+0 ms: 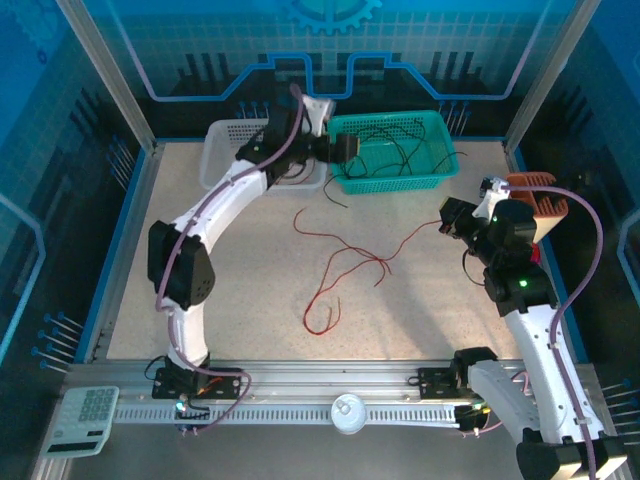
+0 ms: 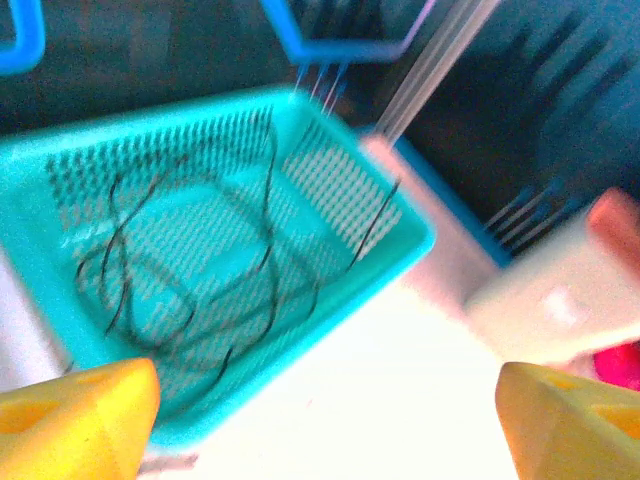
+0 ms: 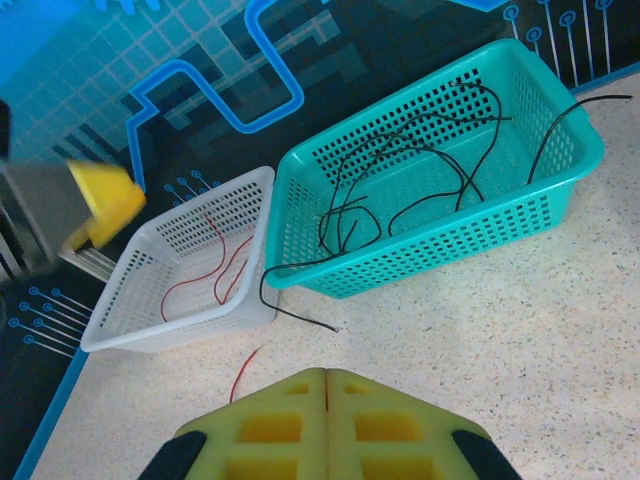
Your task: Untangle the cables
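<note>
The white basket (image 1: pixel 214 145) and the teal basket (image 1: pixel 395 184) are blocking the far edge. Red cables (image 1: pixel 360 258) are sprawling across the middle. The table (image 1: pixel 420 325) is lying bare near the front.

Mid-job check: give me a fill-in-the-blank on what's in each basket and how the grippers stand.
The teal basket holds ____ cables. The white basket holds ____ cables. The right gripper is ____. The left gripper is ____.
Missing words: black; red; shut; open.
</note>
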Robot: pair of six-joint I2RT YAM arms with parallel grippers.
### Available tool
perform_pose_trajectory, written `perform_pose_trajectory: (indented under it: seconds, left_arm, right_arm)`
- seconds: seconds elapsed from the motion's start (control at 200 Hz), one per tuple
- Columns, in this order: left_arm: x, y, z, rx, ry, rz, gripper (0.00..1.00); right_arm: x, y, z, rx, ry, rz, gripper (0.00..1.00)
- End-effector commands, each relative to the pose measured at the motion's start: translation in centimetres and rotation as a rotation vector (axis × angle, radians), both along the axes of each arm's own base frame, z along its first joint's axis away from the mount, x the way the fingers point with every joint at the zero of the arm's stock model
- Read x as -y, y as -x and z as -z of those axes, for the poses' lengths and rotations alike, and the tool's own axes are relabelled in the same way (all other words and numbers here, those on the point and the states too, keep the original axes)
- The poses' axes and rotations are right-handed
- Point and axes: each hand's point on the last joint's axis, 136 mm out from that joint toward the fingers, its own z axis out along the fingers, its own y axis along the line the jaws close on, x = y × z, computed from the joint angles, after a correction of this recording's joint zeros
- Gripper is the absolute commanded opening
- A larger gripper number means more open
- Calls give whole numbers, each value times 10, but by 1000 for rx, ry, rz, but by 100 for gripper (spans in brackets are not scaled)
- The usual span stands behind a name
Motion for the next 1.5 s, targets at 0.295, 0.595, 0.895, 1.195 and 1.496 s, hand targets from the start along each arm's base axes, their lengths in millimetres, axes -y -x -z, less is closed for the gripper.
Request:
perform_pose_trajectory:
  seconds: [0.295, 0.595, 0.895, 1.195, 1.496]
  left_arm:
    - [-16, 10, 125, -148, 16, -148, 69]
    - [-14, -26, 163, -96, -11, -216, 69]
    - [-25, -50, 176, -6, -90, -286, 69]
    - [-10, -59, 177, 52, -66, -224, 50]
    - [-8, -31, 147, 73, -33, -170, 0]
  right_arm:
    - [-4, -4, -10, 28, 3, -8, 0]
    - [-4, -4, -9, 25, 6, -10, 0]
    - [-5, -5, -7, 25, 1, -13, 0]
    - [-7, -3, -8, 23, -8, -23, 0]
    - [-7, -1, -11, 30, -2, -25, 0]
